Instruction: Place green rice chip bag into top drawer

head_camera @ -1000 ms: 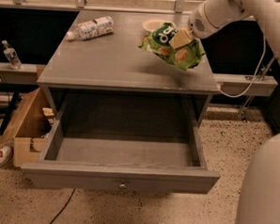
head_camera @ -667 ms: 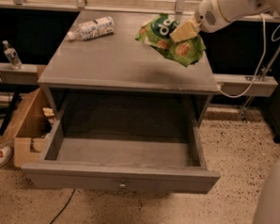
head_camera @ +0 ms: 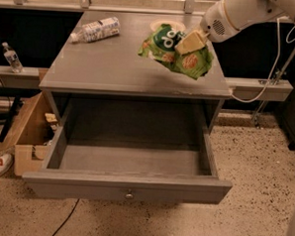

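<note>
**Fingers pinched on the green rice chip bag, top drawer open below**

Both fingers of the gripper are closed on the bag's upper edge; the crumpled pouch hangs over the far right part of the cabinet top, just near of a pale bowl; the carry step looks to be in hand; next the bag must come nearward past the top's front edge, then down into the drawer, which stands pulled well out, before release; a plastic bottle lies far left on the grey top; a cardboard box sits left of the cabinet on the speckled floor.
</note>
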`<control>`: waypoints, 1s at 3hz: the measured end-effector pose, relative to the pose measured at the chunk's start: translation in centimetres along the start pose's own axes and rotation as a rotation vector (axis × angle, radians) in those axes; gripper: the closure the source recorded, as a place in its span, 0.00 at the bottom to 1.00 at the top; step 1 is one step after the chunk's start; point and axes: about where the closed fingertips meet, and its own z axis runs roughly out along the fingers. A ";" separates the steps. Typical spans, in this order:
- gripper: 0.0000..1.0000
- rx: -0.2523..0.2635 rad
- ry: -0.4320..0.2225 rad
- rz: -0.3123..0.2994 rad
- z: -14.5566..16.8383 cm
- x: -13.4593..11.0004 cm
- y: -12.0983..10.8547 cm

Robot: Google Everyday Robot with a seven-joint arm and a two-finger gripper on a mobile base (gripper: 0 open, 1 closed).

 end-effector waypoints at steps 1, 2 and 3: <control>1.00 -0.039 0.015 -0.056 -1.6 0.5 5.2; 1.00 -0.127 0.075 -0.080 -1.6 3.6 11.0; 1.00 -0.172 0.113 -0.027 -0.4 7.5 14.8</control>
